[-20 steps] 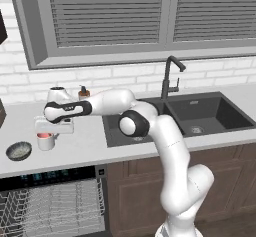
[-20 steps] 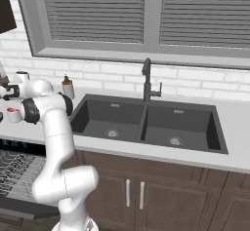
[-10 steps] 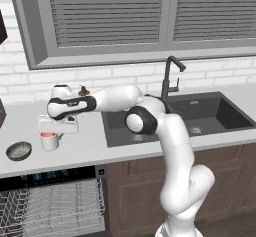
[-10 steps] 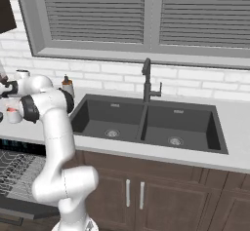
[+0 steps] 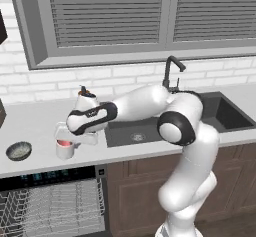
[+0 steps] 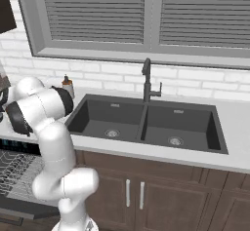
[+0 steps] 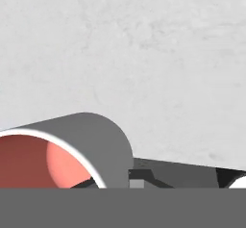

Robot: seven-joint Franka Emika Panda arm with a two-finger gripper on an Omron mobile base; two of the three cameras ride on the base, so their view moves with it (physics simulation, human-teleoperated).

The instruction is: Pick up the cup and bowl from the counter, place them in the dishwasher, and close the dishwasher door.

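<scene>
Grey counter (image 5: pixel 35 126), bowl (image 5: pixel 19 151) empty; gripper (image 5: pixel 67 142) pinching cup (image 5: pixel 64 149) rim

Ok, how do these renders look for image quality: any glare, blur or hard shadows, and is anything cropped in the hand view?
Left base view: flat, even lighting, no glare, edges sharp; the cup and bowl cast only faint shadows on the counter. Right base view: equally even, sink basins dark but readable. Hand view: the cup is cropped at the bottom edge, its white wall shaded grey.
</scene>
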